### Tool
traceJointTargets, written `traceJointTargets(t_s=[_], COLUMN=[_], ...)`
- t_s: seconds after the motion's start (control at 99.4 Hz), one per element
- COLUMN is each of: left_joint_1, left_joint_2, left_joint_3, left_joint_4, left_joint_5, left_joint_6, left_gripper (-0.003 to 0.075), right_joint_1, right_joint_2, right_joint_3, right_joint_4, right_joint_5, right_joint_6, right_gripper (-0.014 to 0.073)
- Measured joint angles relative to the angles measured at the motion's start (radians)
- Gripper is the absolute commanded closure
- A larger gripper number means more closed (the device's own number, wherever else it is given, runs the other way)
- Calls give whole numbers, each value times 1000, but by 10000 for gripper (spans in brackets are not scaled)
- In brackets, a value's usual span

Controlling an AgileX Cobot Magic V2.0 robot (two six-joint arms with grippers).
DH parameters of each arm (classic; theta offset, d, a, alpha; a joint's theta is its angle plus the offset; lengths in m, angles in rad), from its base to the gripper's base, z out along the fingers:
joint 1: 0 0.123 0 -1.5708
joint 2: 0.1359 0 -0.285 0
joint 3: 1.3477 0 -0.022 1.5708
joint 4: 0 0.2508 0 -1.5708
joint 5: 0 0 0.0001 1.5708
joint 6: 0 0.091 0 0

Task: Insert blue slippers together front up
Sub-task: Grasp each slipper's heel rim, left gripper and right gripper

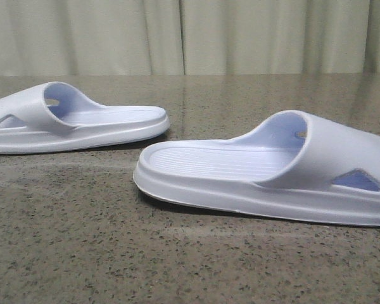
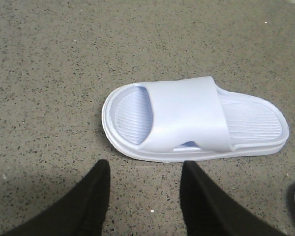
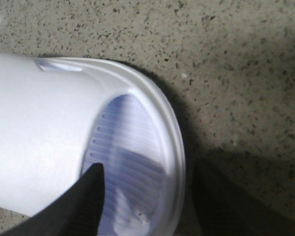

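Pale blue-white moulded foam slippers: two, soles down, well apart on speckled stone table [image 1: 82, 253]. Left slipper [image 2: 187, 120] lies crosswise ahead of my open, empty left gripper [image 2: 145, 196]. Right gripper [image 3: 147, 201] straddles right slipper's [image 3: 64, 132] toe rim, unclosed.

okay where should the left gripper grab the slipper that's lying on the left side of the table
Best guess: grip the left slipper by its wide strap, coming down from above. It lies flat, sole down on the table, and the strap arches clear of the footbed. The left gripper is open, hovering beside it.
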Motion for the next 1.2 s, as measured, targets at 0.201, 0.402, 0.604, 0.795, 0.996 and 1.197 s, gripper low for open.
traceJointTargets(t_s=[0.201,0.402,0.604,0.795,0.996,1.197], left_joint_1=[0,0,0,0,0,40], left_joint_2=[0,0,0,48,196,320], left_joint_3=[0,0,0,0,-2,-55], left_joint_4=[0,0,0,-16,-122,-244], left_joint_5=[3,3,5,5,5,7], left_joint_6=[0,2,3,6,75,170], left_gripper=[428,428,428,428,428,428], right_joint_1=[0,0,-2,-2,-2,-2], right_joint_2=[21,21,21,21,21,21], right_joint_3=[0,0,-2,-2,-2,-2], right_joint_4=[32,34,50,53,54,55], right_joint_5=[6,20,27,25,17,17], right_joint_6=[-35,-53,-59,-65,-65,-66], right_gripper=[254,456,701,700,701,701])
